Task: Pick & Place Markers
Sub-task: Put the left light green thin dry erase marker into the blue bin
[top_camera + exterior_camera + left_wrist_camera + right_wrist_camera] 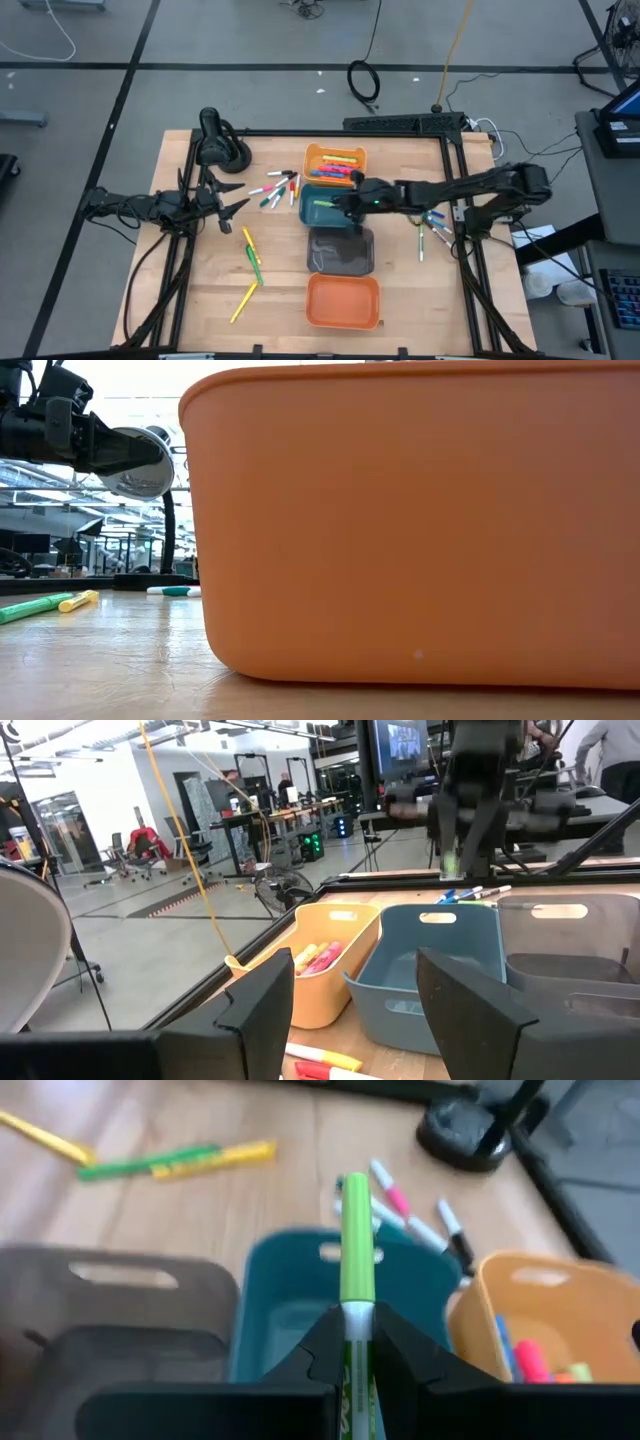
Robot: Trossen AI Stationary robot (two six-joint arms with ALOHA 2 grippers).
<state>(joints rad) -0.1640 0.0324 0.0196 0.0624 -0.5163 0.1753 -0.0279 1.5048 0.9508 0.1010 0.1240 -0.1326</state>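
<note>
1. Green, in a thin plastic barrel with a white end, the marker (357, 1270) in hand sits pinched between the pressed-in fingers of the right gripper (352, 199), its length sticking out forward past the fingertips.
2. That gripper hangs over the teal rectangular plastic bin (322, 207), which stands between the light orange bin (335, 163) and the grey bin (340, 250); the drop seems to be the step in hand.
3. To do it well, I would keep the marker's whole length inside the teal bin's walls before letting go, since the tip reaches toward the far rim (345, 1252) and could catch there or tip out toward the loose markers beyond.
4. Lowering a little first would probably stop it bouncing; opening the fingers only slightly should be enough for so thin a thing.
5. Other markers are spread about: a mixed cluster (277, 188) on the wooden table (200, 290) beside the teal bin, yellow and green ones (250, 255) nearer the left arm, several by the right arm (432, 225), and some already in the light orange bin.
6. Waiting at the table's left edge, the left gripper (226, 203) has its fingers (262, 1005) partly open, holding nothing.
7. Nearest the front stands the bright orange bin (343, 301).
</note>
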